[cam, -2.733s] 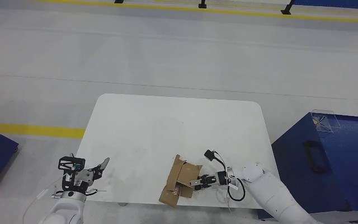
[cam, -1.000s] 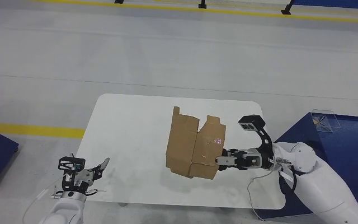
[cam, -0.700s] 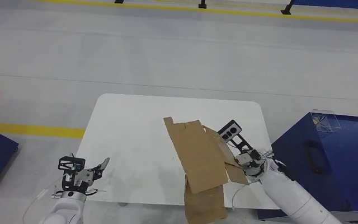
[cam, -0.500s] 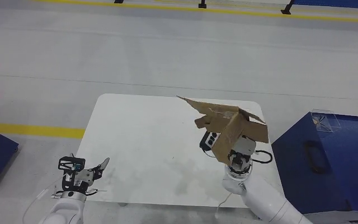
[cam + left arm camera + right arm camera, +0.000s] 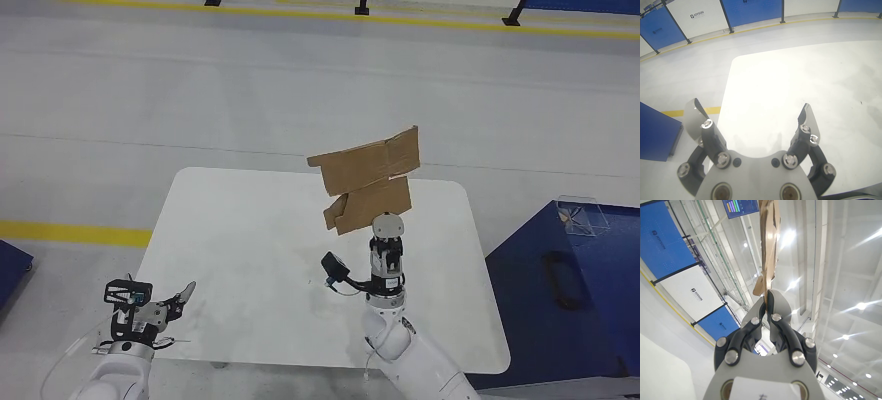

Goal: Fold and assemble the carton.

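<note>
Above the white rounded table (image 5: pixel 250 230), my right gripper (image 5: pixel 767 294) pinches the lower edge of the flattened brown cardboard carton (image 5: pixel 368 175), holding it upright in the air. My left gripper (image 5: pixel 751 106) hangs wide open, empty, by the table's near corner.

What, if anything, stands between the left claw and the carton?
Nothing visible does. The left claw sits open at a near corner of the table. The carton is up in the air above the table, pinched by the right claw.
</note>
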Robot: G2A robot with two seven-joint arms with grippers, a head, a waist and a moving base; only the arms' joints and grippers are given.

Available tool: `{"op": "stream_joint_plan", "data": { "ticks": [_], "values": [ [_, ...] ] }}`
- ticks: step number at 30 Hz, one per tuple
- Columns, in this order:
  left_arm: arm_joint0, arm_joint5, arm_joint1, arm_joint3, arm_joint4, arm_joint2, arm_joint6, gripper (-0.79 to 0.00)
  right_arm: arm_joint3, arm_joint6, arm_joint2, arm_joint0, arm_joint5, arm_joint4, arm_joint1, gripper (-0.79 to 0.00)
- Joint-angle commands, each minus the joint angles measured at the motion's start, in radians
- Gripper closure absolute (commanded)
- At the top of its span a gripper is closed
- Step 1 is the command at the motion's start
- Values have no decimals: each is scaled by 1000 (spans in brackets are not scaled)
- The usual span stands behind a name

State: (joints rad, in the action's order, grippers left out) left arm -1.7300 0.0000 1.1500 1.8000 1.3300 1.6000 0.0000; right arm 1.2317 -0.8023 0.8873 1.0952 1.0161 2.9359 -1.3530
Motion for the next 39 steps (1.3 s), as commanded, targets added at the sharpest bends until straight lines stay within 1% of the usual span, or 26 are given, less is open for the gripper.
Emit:
{"op": "stream_joint_plan", "data": {
  "ticks": [1,24,26,27,28,30,31,33,35,37,38,39],
  "values": [
    [0,0,0,0,0,0,0,-785,-5,-6,41,5,-4,-85,-18,0],
    [0,0,0,0,0,0,0,-785,-5,-6,41,5,-4,-85,-18,0],
    [0,0,0,0,0,0,0,-785,9,19,57,16,-26,-77,-18,0],
    [0,0,0,0,0,0,0,-785,18,17,88,15,-51,-130,-15,0],
    [0,0,0,0,0,0,0,-785,38,-10,128,20,-82,-223,-11,0],
    [0,0,0,0,0,0,0,-785,99,-132,205,54,-190,-460,-6,0],
    [0,0,0,0,0,0,0,-785,128,-205,233,75,-260,-586,-5,0],
    [0,0,0,0,0,0,0,-785,173,-371,293,103,-458,-859,1,0],
    [0,0,0,0,0,0,0,-785,188,-498,335,127,-607,-1043,6,0],
    [0,0,0,0,0,0,0,-785,201,-562,377,145,-742,-1169,12,0],
    [0,0,0,0,0,0,0,-785,211,-576,396,155,-800,-1217,14,0],
    [0,0,0,0,0,0,0,-785,222,-584,425,162,-882,-1282,18,0]
  ]
}}
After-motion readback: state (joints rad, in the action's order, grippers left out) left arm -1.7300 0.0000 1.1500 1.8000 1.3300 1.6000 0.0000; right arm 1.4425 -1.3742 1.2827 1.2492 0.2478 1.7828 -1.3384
